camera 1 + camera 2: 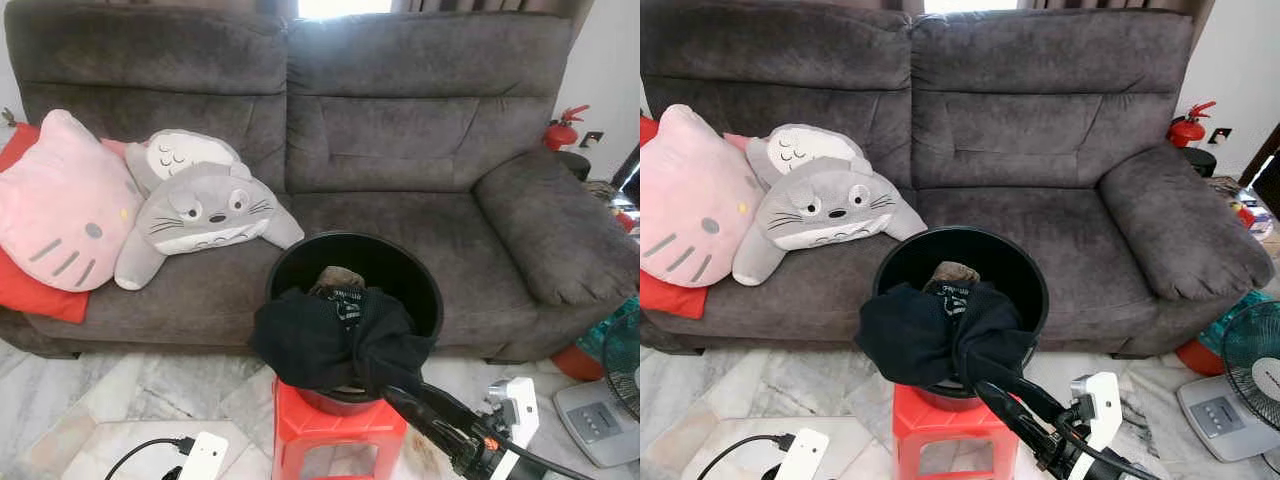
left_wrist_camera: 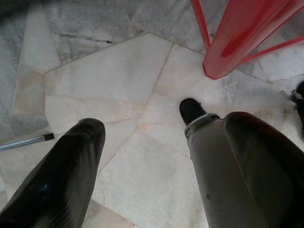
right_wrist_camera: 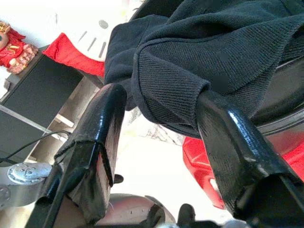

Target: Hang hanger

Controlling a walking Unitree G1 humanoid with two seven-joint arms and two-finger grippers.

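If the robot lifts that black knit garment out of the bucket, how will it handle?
Probably floppy: the black knit garment already droops in folds over the rim of the black bucket. Its ribbed cuff lies between the right gripper's open fingers and should bunch up. It may drag, snagging the rim.

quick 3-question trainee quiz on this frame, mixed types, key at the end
1. True or false: the black garment hangs over the front rim of the black bucket.
2. What does the bucket stand on? A) sofa B) red stool C) fan
3. Which pincer is at the garment, and are its fingers apart?

Key
1. True.
2. B, the red stool.
3. The right pincer; its fingers are apart, at a fold of the knit cloth. The left pincer hangs over the marble floor.
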